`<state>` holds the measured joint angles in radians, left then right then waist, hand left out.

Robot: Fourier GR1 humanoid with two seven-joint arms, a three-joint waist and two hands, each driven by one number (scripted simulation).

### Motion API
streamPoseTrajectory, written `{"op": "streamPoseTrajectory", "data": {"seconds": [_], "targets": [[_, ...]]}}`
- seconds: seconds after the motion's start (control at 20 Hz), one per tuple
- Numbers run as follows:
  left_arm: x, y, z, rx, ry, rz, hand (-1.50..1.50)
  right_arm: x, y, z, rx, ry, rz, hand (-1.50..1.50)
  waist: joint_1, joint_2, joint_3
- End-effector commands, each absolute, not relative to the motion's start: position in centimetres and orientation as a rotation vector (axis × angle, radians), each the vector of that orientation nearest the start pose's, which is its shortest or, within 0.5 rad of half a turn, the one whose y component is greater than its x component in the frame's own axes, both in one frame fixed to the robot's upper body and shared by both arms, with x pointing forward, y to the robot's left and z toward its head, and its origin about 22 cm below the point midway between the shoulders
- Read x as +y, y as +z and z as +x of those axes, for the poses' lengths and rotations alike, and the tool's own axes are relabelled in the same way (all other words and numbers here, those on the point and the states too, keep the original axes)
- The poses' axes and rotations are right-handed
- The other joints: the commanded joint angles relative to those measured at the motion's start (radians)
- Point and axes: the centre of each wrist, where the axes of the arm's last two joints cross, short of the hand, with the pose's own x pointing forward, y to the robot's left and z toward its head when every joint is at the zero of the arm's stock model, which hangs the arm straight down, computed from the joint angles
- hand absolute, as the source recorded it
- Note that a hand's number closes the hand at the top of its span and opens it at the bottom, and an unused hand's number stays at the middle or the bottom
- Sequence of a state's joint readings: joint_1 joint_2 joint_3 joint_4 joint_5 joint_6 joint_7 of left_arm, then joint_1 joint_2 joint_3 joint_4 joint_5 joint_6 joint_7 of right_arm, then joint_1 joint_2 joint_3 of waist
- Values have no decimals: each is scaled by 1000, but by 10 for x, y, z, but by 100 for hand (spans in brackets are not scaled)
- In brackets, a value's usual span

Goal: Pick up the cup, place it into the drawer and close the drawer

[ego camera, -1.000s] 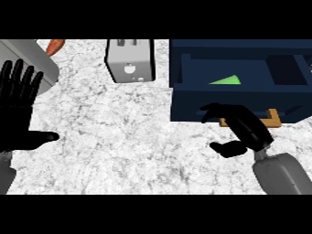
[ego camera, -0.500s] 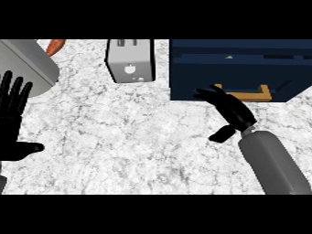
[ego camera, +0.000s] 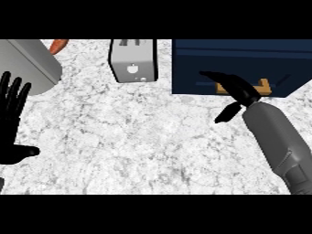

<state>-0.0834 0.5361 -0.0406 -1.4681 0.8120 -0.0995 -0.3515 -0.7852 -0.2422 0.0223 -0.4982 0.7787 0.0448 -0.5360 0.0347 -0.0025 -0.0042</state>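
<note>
At the counter's far right, the right hand (ego camera: pixel 234 89), fingers extended, is pressing against the drawer (ego camera: pixel 246 68) front directly beyond it, while the left hand (ego camera: pixel 3 119) is resting open.

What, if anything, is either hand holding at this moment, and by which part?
Nothing is held. The right hand lies with straight fingers against the front of the blue drawer, by its handle. The left hand rests open at the left edge.
</note>
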Motion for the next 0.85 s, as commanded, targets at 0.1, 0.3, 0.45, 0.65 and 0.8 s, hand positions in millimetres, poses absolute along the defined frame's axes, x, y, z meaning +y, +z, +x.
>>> {"op": "streamPoseTrajectory", "data": {"seconds": [0.1, 0.3, 0.45, 0.65, 0.8], "targets": [[351, 46, 270, -1885, 178, -313, -150, -262, 26, 426, -1487, 1193, -395, -150, 28, 29, 6], [338, 37, 266, -1895, 152, -324, -150, -280, 50, 436, -1506, 1177, -388, -150, 38, 31, 6], [336, 35, 268, -1892, 156, -329, -150, -283, 33, 428, -1495, 1176, -413, -150, 47, 38, 7], [333, 24, 262, -1877, 139, -329, -150, -283, 45, 434, -1484, 1158, -410, -150, 54, 37, 6], [342, 39, 278, -1900, 139, -314, -150, -270, 44, 436, -1503, 1144, -406, -150, 50, 41, 7]]}}
